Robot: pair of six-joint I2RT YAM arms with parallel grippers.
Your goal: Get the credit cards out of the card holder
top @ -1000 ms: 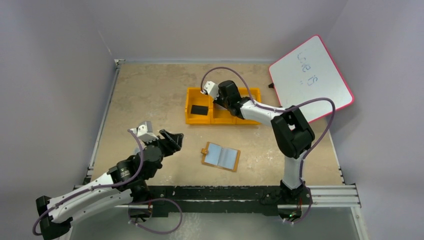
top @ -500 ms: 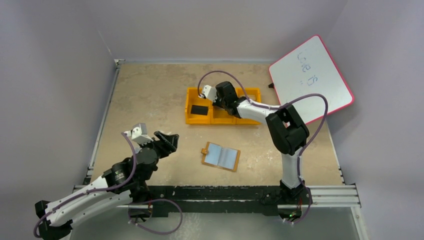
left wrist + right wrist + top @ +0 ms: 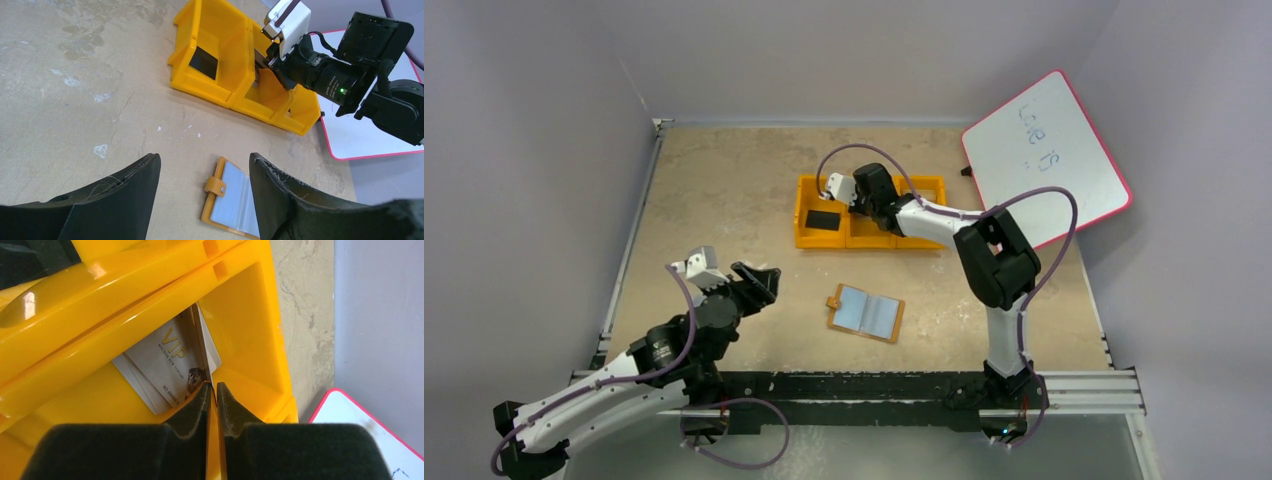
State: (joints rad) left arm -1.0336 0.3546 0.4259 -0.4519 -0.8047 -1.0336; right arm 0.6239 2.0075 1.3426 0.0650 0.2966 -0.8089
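The tan card holder (image 3: 866,313) lies open on the table with its pale blue pockets up. It also shows in the left wrist view (image 3: 235,200). My left gripper (image 3: 759,280) is open and empty, just left of the holder and apart from it (image 3: 205,170). My right gripper (image 3: 871,207) reaches into the middle compartment of the orange tray. In the right wrist view it (image 3: 212,386) is shut on the edge of a thin credit card (image 3: 206,342). That card stands against several pale cards, the top one marked VIP (image 3: 167,365).
The orange three-compartment tray (image 3: 804,215) stands at mid-table, with a black block (image 3: 822,220) in its left compartment. A pink-rimmed whiteboard (image 3: 1044,155) leans at the back right. Walls close the left, back and right sides.
My right gripper has turned a little in the tray's middle compartment. My left arm shifted slightly left, then stopped.
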